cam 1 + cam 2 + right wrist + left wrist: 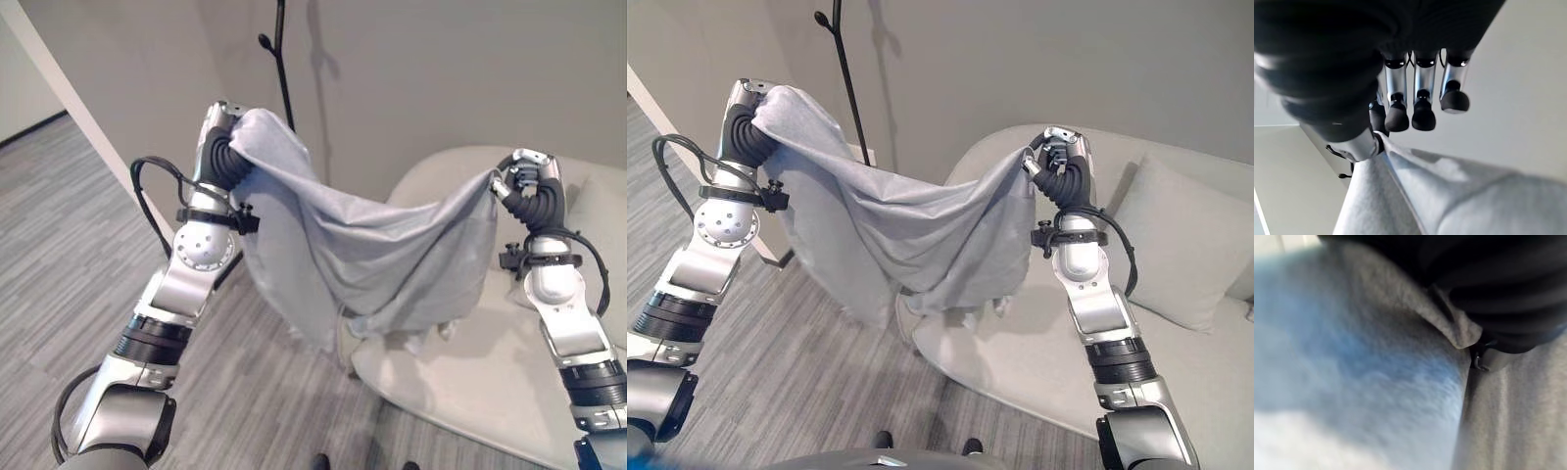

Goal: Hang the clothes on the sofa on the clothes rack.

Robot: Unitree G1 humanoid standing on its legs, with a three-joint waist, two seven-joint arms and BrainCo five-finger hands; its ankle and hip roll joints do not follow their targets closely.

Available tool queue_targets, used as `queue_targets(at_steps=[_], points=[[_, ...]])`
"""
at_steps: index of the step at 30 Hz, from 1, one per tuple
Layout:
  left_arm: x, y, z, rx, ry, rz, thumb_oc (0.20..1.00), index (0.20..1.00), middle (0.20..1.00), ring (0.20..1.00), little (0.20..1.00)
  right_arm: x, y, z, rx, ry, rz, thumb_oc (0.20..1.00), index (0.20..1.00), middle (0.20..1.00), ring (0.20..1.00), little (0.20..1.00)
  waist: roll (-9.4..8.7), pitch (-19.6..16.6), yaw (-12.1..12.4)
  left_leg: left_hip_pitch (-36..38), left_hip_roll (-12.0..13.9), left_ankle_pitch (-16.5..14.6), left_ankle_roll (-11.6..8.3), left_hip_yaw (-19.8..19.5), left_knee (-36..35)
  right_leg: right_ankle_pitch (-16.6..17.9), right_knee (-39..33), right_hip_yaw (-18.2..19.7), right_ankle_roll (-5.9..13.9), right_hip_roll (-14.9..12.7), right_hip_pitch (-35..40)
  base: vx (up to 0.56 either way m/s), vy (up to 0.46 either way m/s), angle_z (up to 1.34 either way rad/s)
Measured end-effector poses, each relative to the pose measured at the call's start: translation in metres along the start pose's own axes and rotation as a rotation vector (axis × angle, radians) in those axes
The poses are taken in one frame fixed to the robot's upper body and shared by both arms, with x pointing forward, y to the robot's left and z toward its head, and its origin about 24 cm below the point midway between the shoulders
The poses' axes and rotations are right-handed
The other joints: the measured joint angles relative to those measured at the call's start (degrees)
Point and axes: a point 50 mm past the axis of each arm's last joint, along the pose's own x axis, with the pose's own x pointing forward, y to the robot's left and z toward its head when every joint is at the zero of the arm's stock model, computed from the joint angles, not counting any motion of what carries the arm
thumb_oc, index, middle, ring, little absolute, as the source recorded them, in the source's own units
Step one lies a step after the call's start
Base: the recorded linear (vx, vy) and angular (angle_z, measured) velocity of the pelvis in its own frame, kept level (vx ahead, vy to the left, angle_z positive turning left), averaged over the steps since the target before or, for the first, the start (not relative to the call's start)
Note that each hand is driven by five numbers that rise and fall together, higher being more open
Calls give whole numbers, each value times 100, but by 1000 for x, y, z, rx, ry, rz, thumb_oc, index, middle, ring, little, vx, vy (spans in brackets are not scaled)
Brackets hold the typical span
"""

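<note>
Grey garment (343,259) is held up in the air, stretched between the two hands and sagging in the middle; its lower hem hangs just above the front edge of the sofa (490,382), off the cushion. The clothes rack (282,69), a thin dark pole with a short hook, stands against the wall behind the garment, nearer its left-hand end.

Left hand (223,122): raised, upper corner of the garment draped over it. Fingers are buried under cloth in the head views, and its wrist view shows cloth close up, so I cannot tell how they are set.

Right hand (1415,105): raised on the far side of the garment from the rack, above the sofa seat. The other upper corner is caught at the thumb side; the fingers curl down, dark tips close together, above the cloth edge. Reads as a pinch on the garment.

Judgement, step in hand: carry the spread garment to the rack and land it on a hook.
- Keep both hands high so the hem stays clear of the sofa.
- Lead with the left end, as it is closest to the rack.
- Bring the neckline or a fold over the hook before either hand lets go.
- Risk: loose cloth could slide off such a short hook.
</note>
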Motion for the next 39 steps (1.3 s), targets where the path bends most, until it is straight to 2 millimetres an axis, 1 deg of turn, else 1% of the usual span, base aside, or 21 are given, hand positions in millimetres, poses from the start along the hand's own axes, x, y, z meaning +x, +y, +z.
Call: queue_targets(at_steps=[6,10,14,16,17,18,19,21,23,24,25,26,28,29,31,33,34,35,36,37,39], points=[[-6,-7,-3,-28,22,-9,200,200,200,200,200,0,0,0,-1,0,20,200,200,200,200,200,26,-171,-89,-17,108,51,-83,-35,15,-25,2,9,-19,117,-10,6,-76,0],[-9,-10,-5,-39,35,-13,200,200,200,200,200,0,-2,-1,-12,-1,41,200,200,200,200,200,33,-153,-88,-289,168,-24,-184,-109,429,-72,2,16,-116,140,-74,-22,22,8],[-8,-7,-6,-30,37,-10,200,200,200,200,200,2,-2,2,-16,-16,46,200,200,200,200,200,-154,14,-20,-766,195,-62,-229,-340,1013,29,-16,179,-454,-45,-239,48,139,-13],[-4,-1,-4,-4,22,-7,200,200,200,200,200,3,-1,5,-12,-34,54,200,200,200,200,200,-318,101,-100,-860,711,-184,-406,-547,1011,23,6,234,-441,-165,-309,81,281,-20],[-2,-5,-4,-15,15,-8,200,200,200,200,200,3,-6,3,-13,-29,41,200,200,200,200,200,-281,110,-205,-990,1105,-191,-486,-526,932,38,140,311,-321,-239,-419,168,568,-10],[-1,-8,-5,-17,21,-15,200,200,200,200,200,4,-10,2,-28,-27,38,200,200,200,200,200,-180,117,-280,-1012,1363,-132,-429,-486,739,-8,214,324,-214,-286,-492,176,495,-17],[0,-9,-7,-17,28,-20,200,200,200,200,200,4,-13,2,-35,-28,31,200,200,200,200,200,-160,120,-283,-1015,1492,-131,-448,-519,604,45,195,396,-160,-334,-533,239,560,-10],[7,-18,-4,-23,17,-50,200,200,200,200,200,4,-17,3,-37,-30,-9,200,200,200,200,200,-85,104,-380,-1344,1780,-170,-504,-195,571,-30,177,418,115,-635,-575,217,438,9],[10,-22,-1,-23,-3,-65,200,200,200,200,200,5,-18,4,-40,-35,-20,200,200,200,200,200,-4,101,-373,-1480,1720,-171,-493,-219,412,9,115,457,202,-923,-510,296,444,13],[11,-21,0,-24,-11,-62,200,200,200,200,200,6,-20,6,-44,-45,-20,200,200,200,200,200,128,117,-314,-1374,1602,-74,-624,-290,341,26,16,528,378,-1097,-359,296,477,-15],[11,-18,-1,-9,-8,-60,200,200,200,200,200,-7,-3,0,23,3,-4,200,200,200,200,200,-352,152,-163,-1319,903,167,-1035,-216,717,45,27,776,159,-1780,-235,283,610,14],[13,-13,3,1,-31,-46,200,200,200,200,200,-13,5,3,55,3,19,200,200,200,200,200,-454,204,-135,-1533,588,-119,-818,-266,1209,655,241,720,-36,-1971,-268,265,702,19],[17,-5,7,46,-61,-51,200,200,200,200,200,-15,8,13,101,-24,3,200,200,200,200,200,-454,210,38,-1615,397,-307,-532,-167,1488,1683,548,1042,-57,-2097,-594,126,546,9],[21,-2,11,61,-80,-48,200,200,200,200,200,-14,6,24,128,-65,-25,200,200,200,200,200,-421,209,82,-1609,301,-315,-390,-40,1434,2126,715,1083,61,-2236,-835,81,349,3],[29,-1,21,56,-123,-38,200,200,200,200,200,-3,6,34,127,-121,-45,200,200,200,200,200,-467,182,41,-1594,-57,-289,-44,36,1237,1941,985,916,267,-2251,-1057,81,355,6],[28,0,27,58,-147,-39,200,200,200,200,200,5,6,37,127,-132,-58,200,200,200,200,200,-499,186,79,-1505,-385,-310,138,183,1184,2347,964,726,-205,-2498,-1084,46,294,-3],[28,-1,27,57,-149,-40,200,200,200,200,200,3,9,31,124,-106,-50,200,200,200,200,200,-493,197,85,-1333,-431,-294,248,189,1009,2339,1237,728,-197,-2506,-1125,89,292,9],[26,-5,26,35,-137,-37,200,200,200,200,200,0,11,21,107,-66,-32,200,200,200,200,200,-364,248,79,-1081,-306,-277,379,104,769,1188,1646,905,523,-2143,-1213,136,268,4],[24,-8,26,19,-131,-34,200,200,200,200,200,-2,10,18,96,-53,-26,200,200,200,200,200,-314,279,76,-972,-258,-264,399,85,688,739,1721,988,521,-1928,-1222,136,171,-41],[9,-10,13,-43,-61,8,200,200,200,200,200,-4,14,15,91,-40,9,200,200,200,200,200,-31,364,64,-465,52,-305,466,172,230,-141,1481,1028,415,-645,-1430,114,11,-34],[4,-9,8,-32,-38,-5,200,200,200,200,200,-2,9,15,64,-50,12,200,200,200,200,200,-84,318,-81,-305,-53,-213,317,214,71,7,869,779,236,-272,-1551,125,-45,-12]])
